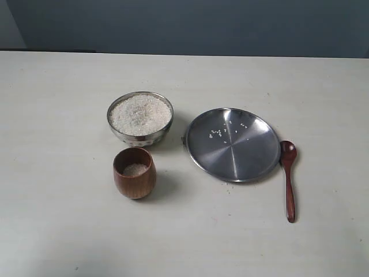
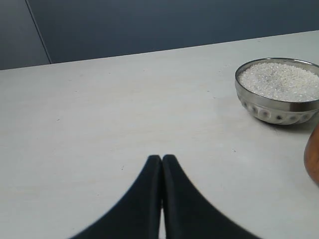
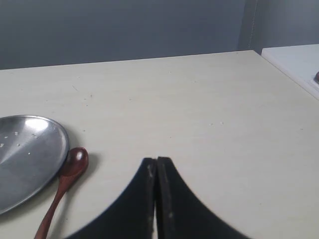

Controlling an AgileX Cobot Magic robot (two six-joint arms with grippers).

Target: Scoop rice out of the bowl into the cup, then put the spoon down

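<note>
Left gripper (image 2: 162,158) and right gripper (image 3: 156,160) are closed and empty; the spoon (image 1: 288,179) lies at 4 o'clock of the plate (image 1: 236,153), seemingly touching it, suiting right-arm pickup, and the cup (image 1: 134,186) sits at 6 o'clock of the bowl (image 1: 141,138), shortening transfers.

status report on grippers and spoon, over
Left gripper shut, empty; right gripper shut, empty. Spoon flat on table, untouched. Bowl full of rice, little in cup. Plate close beside spoon head.
</note>
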